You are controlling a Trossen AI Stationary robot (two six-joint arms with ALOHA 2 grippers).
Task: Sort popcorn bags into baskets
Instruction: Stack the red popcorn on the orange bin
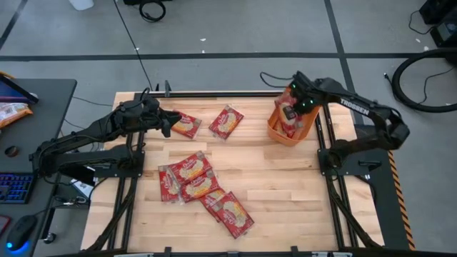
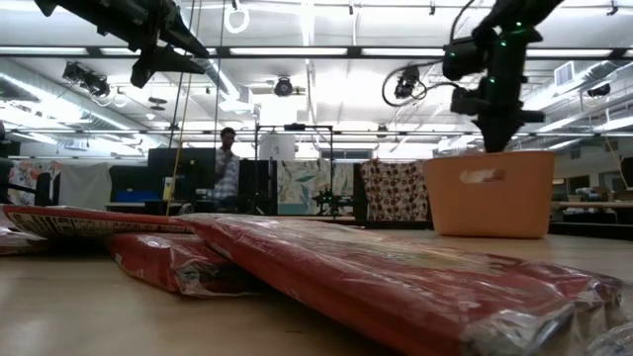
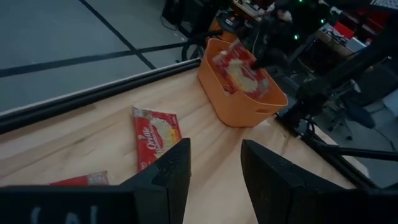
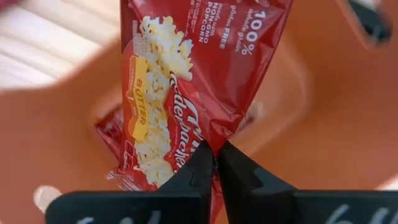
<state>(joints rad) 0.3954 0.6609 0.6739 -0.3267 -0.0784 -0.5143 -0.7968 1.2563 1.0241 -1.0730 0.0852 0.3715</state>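
Observation:
Red popcorn bags lie on the wooden table: one beside my left gripper, one further right, and a pile running toward the near edge. The orange basket stands at the far right. My right gripper is above it, shut on a bag that hangs into the basket. Another bag lies inside. My left gripper is open and raised above the table, at the far left. My right gripper pinches the red bag between its two fingertips at a crumpled edge of its upper end. The fingers come from above, pointing down. The bag hangs below them, lifted clear of the table, with its lower part inside the orange basket.
The black table frame runs along the far edge. Bare wood lies between the pile and the basket. A desk with a keyboard stands left of the table. A person stands in the room far behind.

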